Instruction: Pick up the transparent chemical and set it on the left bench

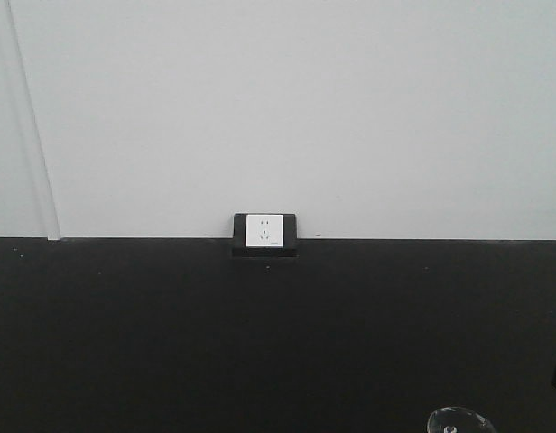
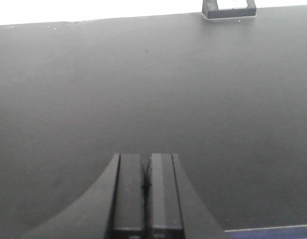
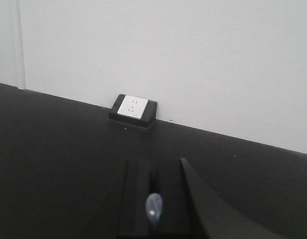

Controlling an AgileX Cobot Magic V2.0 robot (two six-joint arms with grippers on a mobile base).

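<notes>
The transparent chemical shows as a clear glass round rim [image 1: 458, 421] at the bottom right of the front view. In the right wrist view a translucent bit of the glass sits between the fingers of my right gripper [image 3: 153, 164], which is shut on it; the vessel's body is hidden. My left gripper [image 2: 145, 159] is shut and empty, hovering over a black worktop [image 2: 143, 89]. The left bench with the white bins is out of view.
A matte black worktop [image 1: 170, 334] runs up to a plain white wall. A white wall socket in a black frame [image 1: 264, 231] sits at the wall's foot; it also shows in the right wrist view [image 3: 133, 106] and the left wrist view [image 2: 228, 7].
</notes>
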